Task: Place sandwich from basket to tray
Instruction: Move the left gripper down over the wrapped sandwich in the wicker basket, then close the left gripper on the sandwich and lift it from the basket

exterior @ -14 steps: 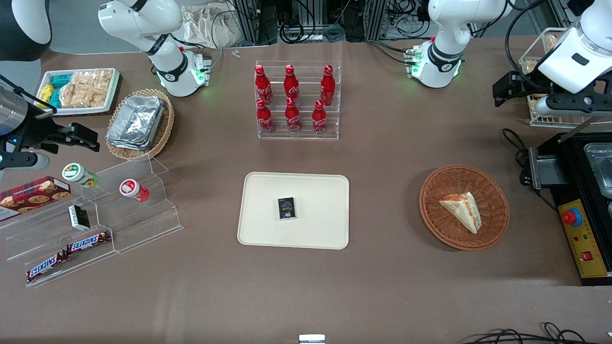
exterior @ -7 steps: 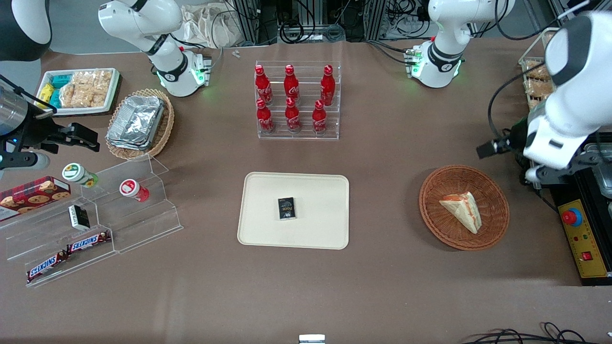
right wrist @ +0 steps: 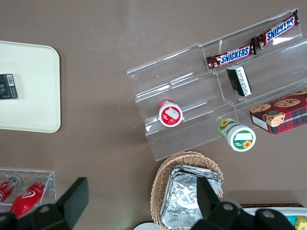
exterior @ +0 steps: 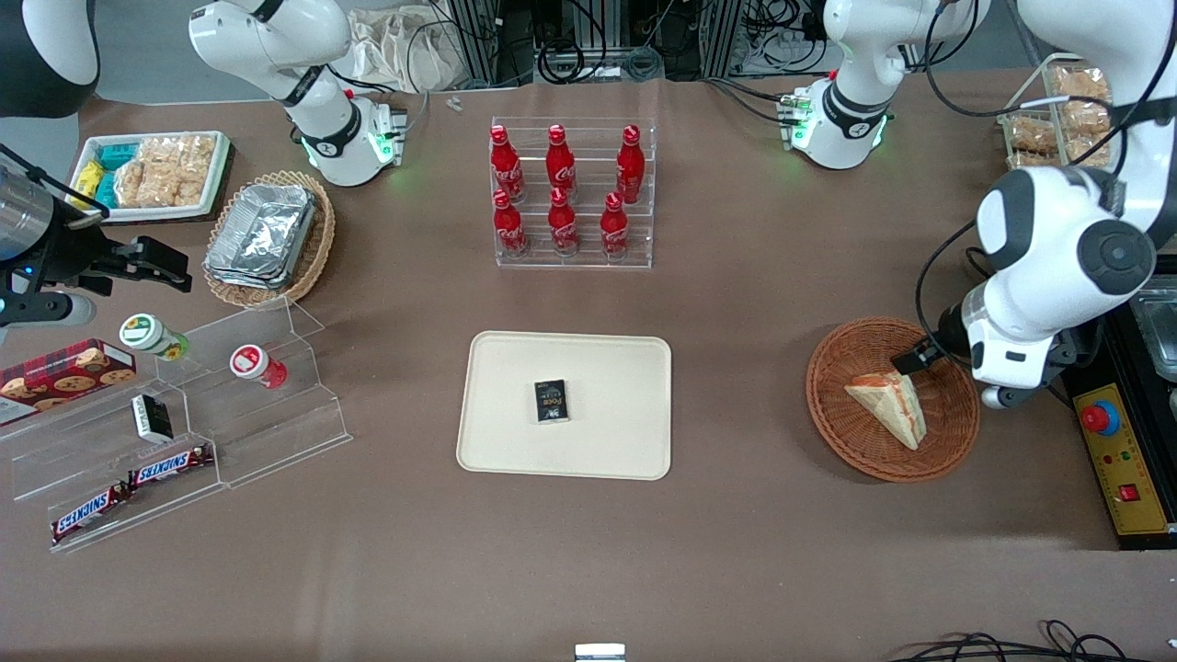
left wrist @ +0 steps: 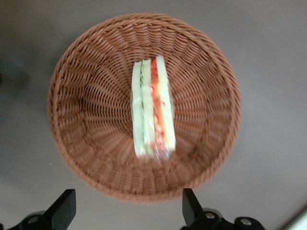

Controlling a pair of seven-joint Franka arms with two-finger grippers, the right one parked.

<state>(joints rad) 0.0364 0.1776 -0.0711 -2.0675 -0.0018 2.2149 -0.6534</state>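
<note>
The sandwich (exterior: 888, 405), a pale wedge with red and green filling on its edge, lies in the round reddish-brown basket (exterior: 828, 405) toward the working arm's end of the table. My gripper (exterior: 919, 360) hangs above the basket's edge farther from the front camera, largely hidden under the white arm. In the left wrist view the sandwich (left wrist: 152, 110) rests mid-basket (left wrist: 91, 96), and the gripper (left wrist: 127, 211) stands open, its black fingers (left wrist: 64, 208) wide apart, above and clear of the basket rim, holding nothing. The cream tray (exterior: 607, 368) lies mid-table.
A small black box (exterior: 551, 401) sits on the tray. A black machine with a red button (exterior: 1101, 418) stands beside the basket at the table's end. A rack of red bottles (exterior: 570, 193) is farther from the front camera than the tray.
The working arm has swung down from the table's end to above the basket, bringing the gripper over the rim near the sandwich. The sandwich and tray have not moved.
</note>
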